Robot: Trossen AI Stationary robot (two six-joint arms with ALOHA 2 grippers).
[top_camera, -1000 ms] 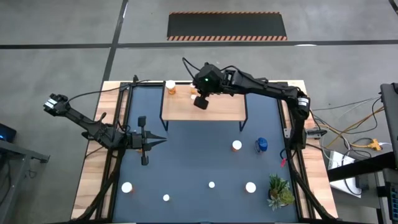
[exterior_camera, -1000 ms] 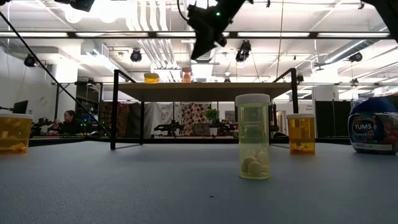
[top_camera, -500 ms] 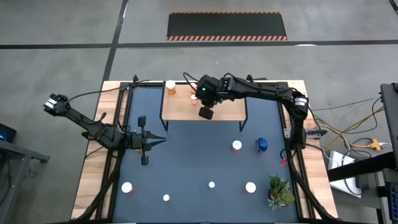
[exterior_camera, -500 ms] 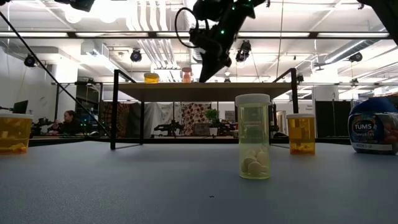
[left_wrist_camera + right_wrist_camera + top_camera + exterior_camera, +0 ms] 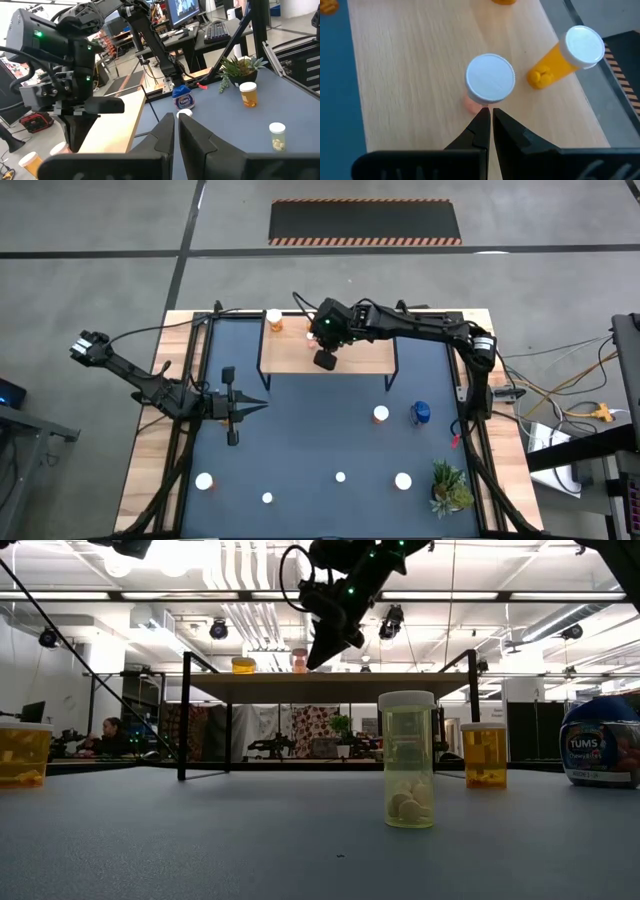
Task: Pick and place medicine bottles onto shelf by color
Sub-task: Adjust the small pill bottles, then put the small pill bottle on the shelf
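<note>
Near row of medicine bottles: four white-capped bottles are seen standing on the dark mat [image 5: 300, 440] along the table's near edge, well apart, among them a pale bottle [image 5: 408, 760] with a few tablets at its bottom and an orange bottle [image 5: 484, 754].
Middle of the mat: one more capped bottle [image 5: 381, 415] and the blue bottle [image 5: 421, 414] are set side by side, between the near row and the shelf.
Left gripper [image 5: 262, 406]: held high over the mat's left part, jaws pressed together, nothing held.
Shelf [image 5: 350, 356]: three bottles are already stood on its far left part, a pink-bodied bottle [image 5: 489, 82] and two orange-yellow bottles [image 5: 570, 52].
Right gripper [image 5: 489, 116]: hung above the shelf just beside the pink-bodied bottle, jaws closed and empty.
Handling, as judged: the bottles are taken to be light, stiff plastic, smooth and rather slippery, easily tipped when nudged.
Hold, as judged: the round body just below the cap is best clasped, from above, squarely across its width.
</note>
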